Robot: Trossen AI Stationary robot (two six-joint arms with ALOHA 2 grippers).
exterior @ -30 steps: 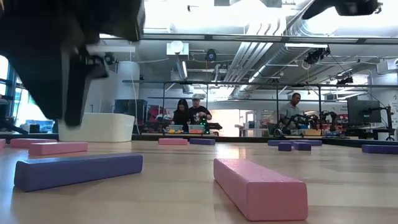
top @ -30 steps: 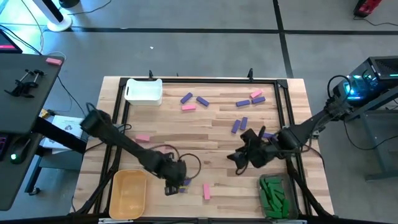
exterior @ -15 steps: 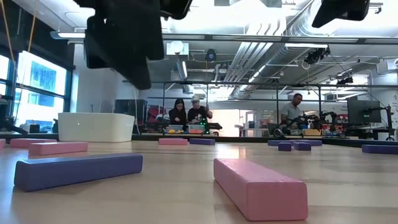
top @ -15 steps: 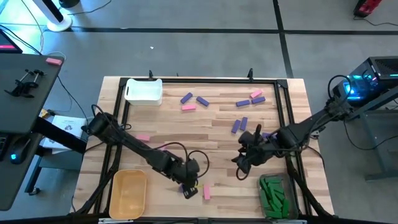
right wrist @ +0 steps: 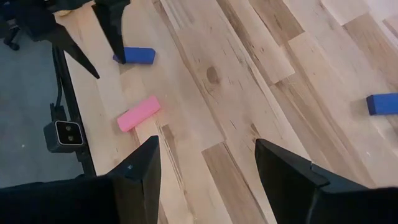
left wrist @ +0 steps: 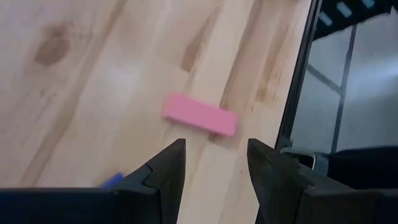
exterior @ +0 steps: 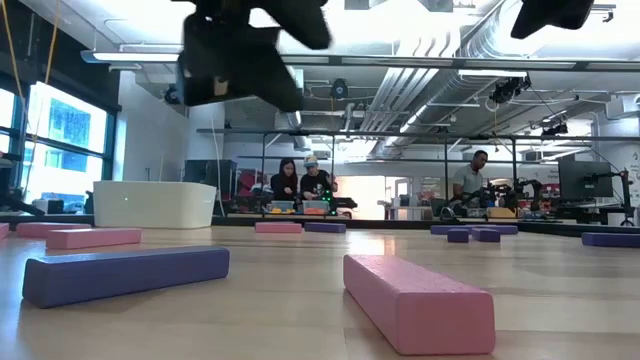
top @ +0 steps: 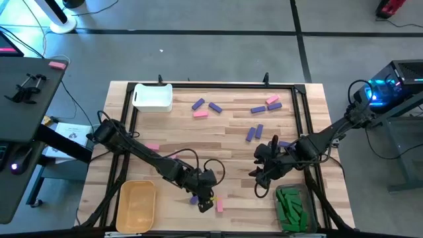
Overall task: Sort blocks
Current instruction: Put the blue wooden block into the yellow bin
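We saw the left gripper (top: 206,202) stretched low over the table's near edge, fingers apart and empty, above a pink block (top: 219,205), while the right gripper (top: 261,186) hovered likewise apart.

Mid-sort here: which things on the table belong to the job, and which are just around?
Job:
- loose pink block
- purple blocks
- green blocks in the grey bin
- white bin
- yellow bin

Just around:
- people in the room behind
- black side table
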